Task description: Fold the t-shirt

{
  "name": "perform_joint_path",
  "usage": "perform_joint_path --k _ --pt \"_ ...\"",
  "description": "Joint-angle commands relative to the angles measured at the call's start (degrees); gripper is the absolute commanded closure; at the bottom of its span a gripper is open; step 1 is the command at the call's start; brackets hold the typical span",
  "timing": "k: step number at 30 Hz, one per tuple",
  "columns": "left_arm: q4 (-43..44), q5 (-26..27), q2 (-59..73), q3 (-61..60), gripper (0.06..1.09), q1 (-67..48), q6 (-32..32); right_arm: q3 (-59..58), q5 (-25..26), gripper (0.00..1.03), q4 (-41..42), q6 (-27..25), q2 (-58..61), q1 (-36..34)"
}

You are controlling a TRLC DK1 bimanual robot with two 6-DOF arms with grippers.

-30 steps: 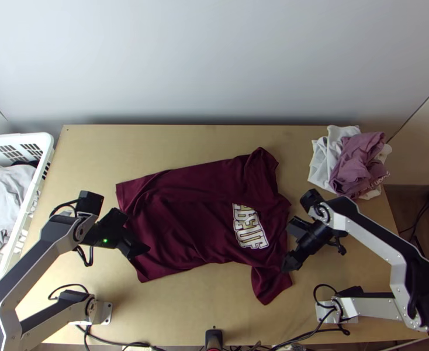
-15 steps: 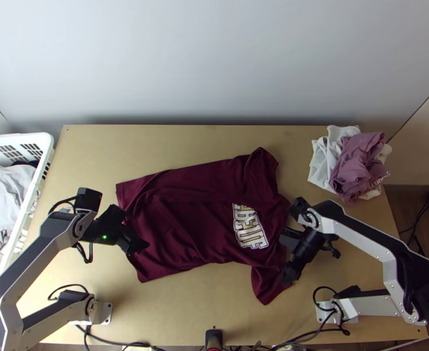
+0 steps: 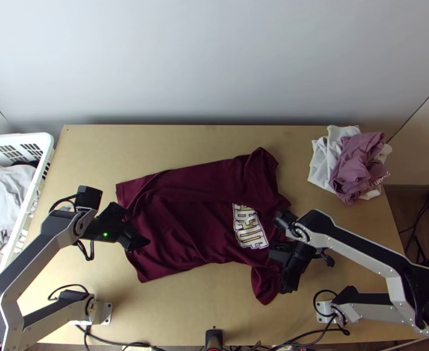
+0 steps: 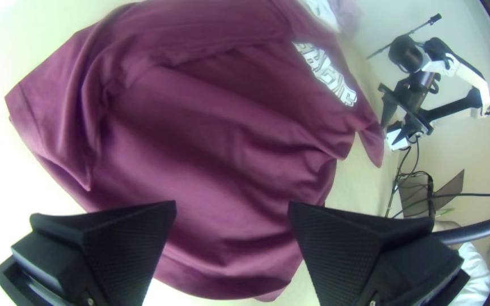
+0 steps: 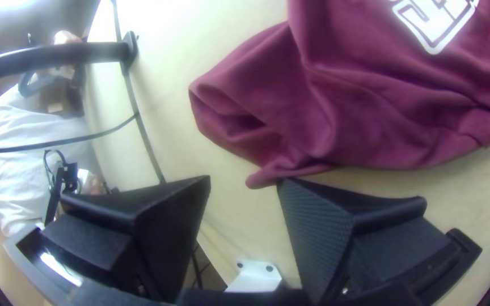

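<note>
Near sleeve (image 3: 265,285) of the maroon short-sleeved cotton-look t-shirt (image 3: 191,213) lies just beside the right end effector (image 5: 244,178), toward the middle of the light wooden worktop (image 3: 203,304). Contact cannot be confirmed. Right arm is clearly the nearer one to this sleeve; left end effector (image 4: 232,203) is above the opposite, hem end. The shirt's long axis runs across the worktop from the left arm's side to the right's, slanting slightly away from the bases toward the sleeve end.

End effectors: left has fingers spread wide, right about half open, nothing between them.

Garment: spread, not folded; body rippled, with a long ridge along the far half. Near sleeve is rumpled, cuff gaping. White block lettering (image 3: 249,227) faces up near the sleeve end.

Judgement: fold still to be made. A grasp at the near sleeve probably needs a small inward shift of the right end effector; closing short could miss the cloth.
</note>
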Motion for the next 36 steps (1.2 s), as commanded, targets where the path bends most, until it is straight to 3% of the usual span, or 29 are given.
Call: perform_joint_path --k 1,7,16,17,18,19,26,32,36 --pt "0.5 -0.1 0.5 0.0 0.13 0.1 -0.3 -0.5 -0.1 0.47 1.5 3.4 0.0 4.7" --pt "0.5 -0.1 -0.4 -0.3 0.13 2.2 0.7 -0.8 1.1 0.47 3.4 5.0 0.7 4.7" --pt "0.5 -0.1 -1.1 0.1 0.13 2.4 0.6 -2.2 11.2 0.48 8.9 8.2 6.5 4.7" --pt "0.5 -0.1 -1.2 0.1 0.13 2.4 0.6 -2.2 11.8 0.52 9.6 8.7 6.5 4.7" --pt "0.5 -0.1 -1.3 0.2 0.13 2.5 0.6 -2.2 11.8 0.72 10.6 8.9 6.4 4.7" --pt "0.5 -0.1 -1.3 0.4 0.13 2.6 0.5 -2.1 11.7 1.01 12.0 8.9 5.8 4.7" --pt "0.4 -0.1 -1.4 0.7 0.13 2.8 0.3 0.2 10.5 1.0 13.1 11.3 3.6 4.8" --pt "0.4 0.0 -1.4 0.5 0.13 2.8 -0.6 2.7 9.2 1.0 18.4 20.6 -2.3 7.6" --pt "0.3 0.0 -1.8 0.9 0.13 3.0 -1.1 7.2 9.2 1.0 18.1 24.0 -3.5 7.6"
